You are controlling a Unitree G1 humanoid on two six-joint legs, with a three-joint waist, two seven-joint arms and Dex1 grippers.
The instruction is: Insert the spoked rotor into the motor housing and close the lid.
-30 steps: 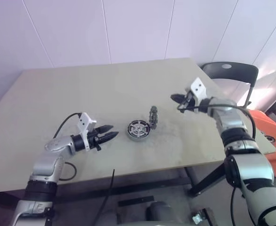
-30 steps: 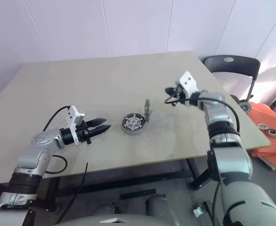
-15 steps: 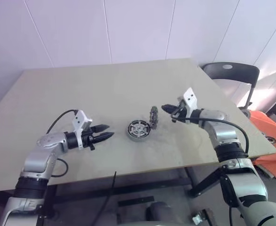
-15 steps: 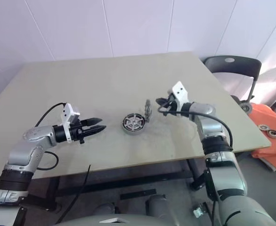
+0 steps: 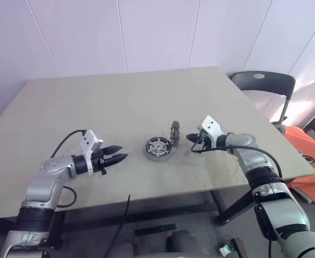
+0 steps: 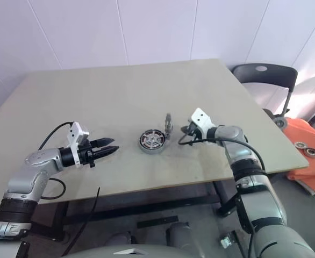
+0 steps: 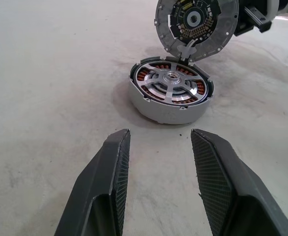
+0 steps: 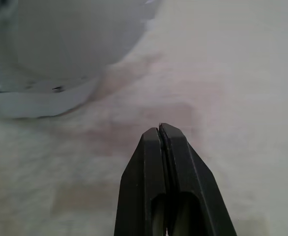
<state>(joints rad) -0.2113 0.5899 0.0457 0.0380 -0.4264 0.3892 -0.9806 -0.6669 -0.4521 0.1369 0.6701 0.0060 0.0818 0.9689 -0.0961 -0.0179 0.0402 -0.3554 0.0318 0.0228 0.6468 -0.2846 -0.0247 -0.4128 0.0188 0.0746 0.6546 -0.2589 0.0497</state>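
Note:
The motor housing (image 7: 159,106) sits mid-table with its copper windings showing, and the spoked rotor (image 7: 174,84) lies seated inside it. The lid (image 7: 197,27) stands upright on edge at the housing's far-right rim, its inner face turned toward the housing. My left gripper (image 5: 120,156) hovers low to the left of the housing (image 5: 158,149), pointing at it, open, a short gap away and holding nothing. My right gripper (image 5: 190,143) is shut and empty, low over the table just right of the lid (image 5: 174,131), behind its pale back (image 8: 60,39).
The beige table (image 5: 93,102) has its front edge near me. A black chair (image 5: 262,86) stands off the table's right corner beside an orange object (image 5: 308,158). A black cable (image 5: 126,212) hangs below the front edge.
My right gripper has come down and moved left, from above the table's right side to just behind the upright lid. The left gripper has drawn back slightly to the left, away from the housing.

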